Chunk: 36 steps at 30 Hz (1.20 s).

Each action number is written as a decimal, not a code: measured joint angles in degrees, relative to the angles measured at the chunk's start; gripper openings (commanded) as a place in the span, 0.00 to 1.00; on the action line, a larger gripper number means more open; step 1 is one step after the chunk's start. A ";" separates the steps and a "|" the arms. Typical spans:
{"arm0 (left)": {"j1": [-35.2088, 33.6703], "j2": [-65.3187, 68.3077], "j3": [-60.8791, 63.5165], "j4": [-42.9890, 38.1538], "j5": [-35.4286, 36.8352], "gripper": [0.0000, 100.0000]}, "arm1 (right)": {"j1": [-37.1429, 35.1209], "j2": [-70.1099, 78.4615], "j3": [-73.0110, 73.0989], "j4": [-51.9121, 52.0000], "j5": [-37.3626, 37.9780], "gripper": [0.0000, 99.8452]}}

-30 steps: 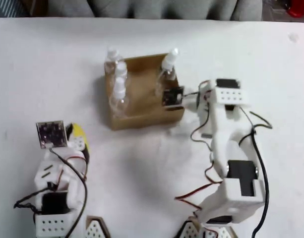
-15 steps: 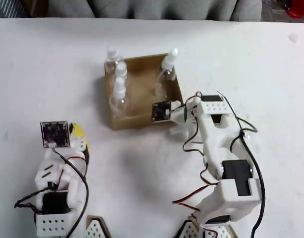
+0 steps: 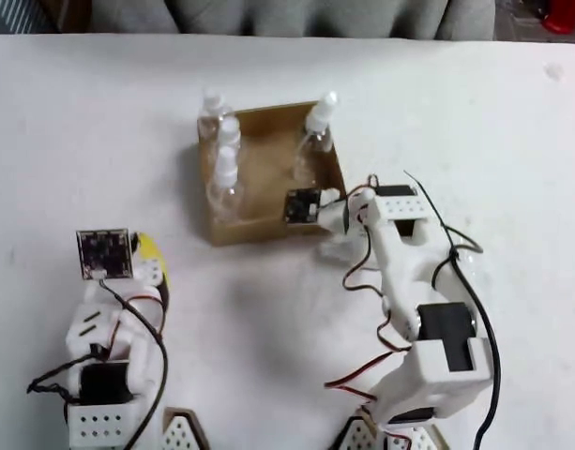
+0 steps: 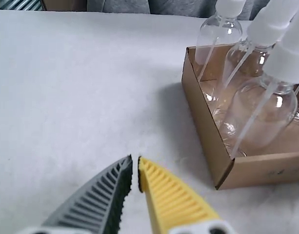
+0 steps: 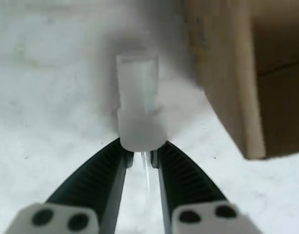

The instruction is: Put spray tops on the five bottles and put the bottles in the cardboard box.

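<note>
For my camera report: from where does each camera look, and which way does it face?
High view: fixed above the table, looking down on the cardboard box and four bottles; left arm and right arm show at the near edge.
Left wrist view: on the left arm, facing across the table to the box; its grey and yellow left pincer shows, shut.
Right wrist view: on the right arm, facing the table beside a box corner; its black right pincer grips a spray top.
Shared: all three show the box.
</note>
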 measured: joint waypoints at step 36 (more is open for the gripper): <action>0.00 0.00 0.00 0.00 -0.53 0.02 | -12.31 -10.55 -10.29 40.97 -39.56 0.02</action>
